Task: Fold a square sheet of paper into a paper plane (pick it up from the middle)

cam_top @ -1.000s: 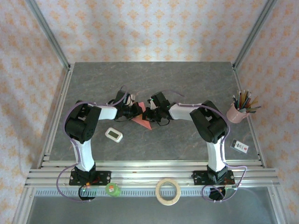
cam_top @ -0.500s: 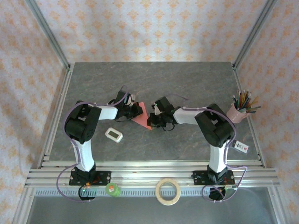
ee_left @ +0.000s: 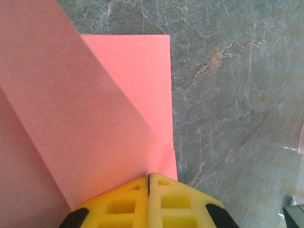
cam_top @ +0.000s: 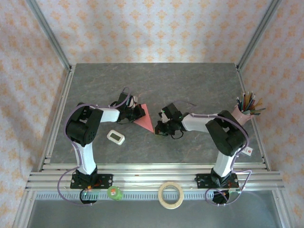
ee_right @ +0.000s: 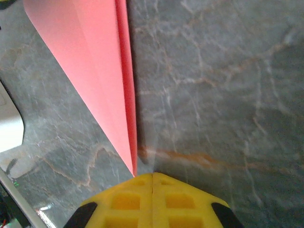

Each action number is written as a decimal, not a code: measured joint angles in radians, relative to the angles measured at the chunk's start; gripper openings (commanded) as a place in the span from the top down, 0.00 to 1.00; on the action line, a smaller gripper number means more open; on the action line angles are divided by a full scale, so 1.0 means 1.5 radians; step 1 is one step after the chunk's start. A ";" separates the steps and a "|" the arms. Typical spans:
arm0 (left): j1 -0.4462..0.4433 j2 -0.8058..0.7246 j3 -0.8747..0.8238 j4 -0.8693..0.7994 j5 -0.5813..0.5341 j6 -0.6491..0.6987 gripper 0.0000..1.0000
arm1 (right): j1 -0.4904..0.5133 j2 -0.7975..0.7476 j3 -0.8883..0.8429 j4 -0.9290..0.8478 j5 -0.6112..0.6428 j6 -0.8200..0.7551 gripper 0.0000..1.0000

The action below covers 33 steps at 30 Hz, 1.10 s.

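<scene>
Both closed: left fingers point(ee_left: 122, 205) on the paper point(ee_left: 114, 118), right fingers point(ee_right: 127, 202) at its tip.

**Grey marble-look tabletop, not much on it**

So the grey veined tabletop point(cam_top: 190, 80) has a folded pink-red paper point(cam_top: 146, 119) lying near the middle, with its sharp tip toward the front right. A small white gadget point(cam_top: 115, 137) sits near it, left and closer to the front. By the right edge there's a pink cup point(cam_top: 239, 115) stuffed with pencils, and a little card point(cam_top: 248, 151) nearer the front.
</scene>
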 measured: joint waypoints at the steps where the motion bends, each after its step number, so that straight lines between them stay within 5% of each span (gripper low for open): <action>1: 0.000 0.000 -0.001 0.002 0.000 0.000 0.96 | 0.000 -0.010 -0.005 -0.002 0.001 0.002 0.94; 7: 0.000 0.000 -0.004 0.012 0.001 -0.005 0.96 | 0.000 -0.039 0.014 0.041 -0.008 0.033 0.94; 17: 0.000 0.000 -0.008 0.022 0.003 -0.013 0.96 | 0.001 0.091 0.124 0.077 -0.005 0.058 0.98; 33: -0.001 -0.022 -0.006 -0.008 0.004 0.008 0.96 | 0.003 0.121 0.123 0.063 0.020 0.039 1.00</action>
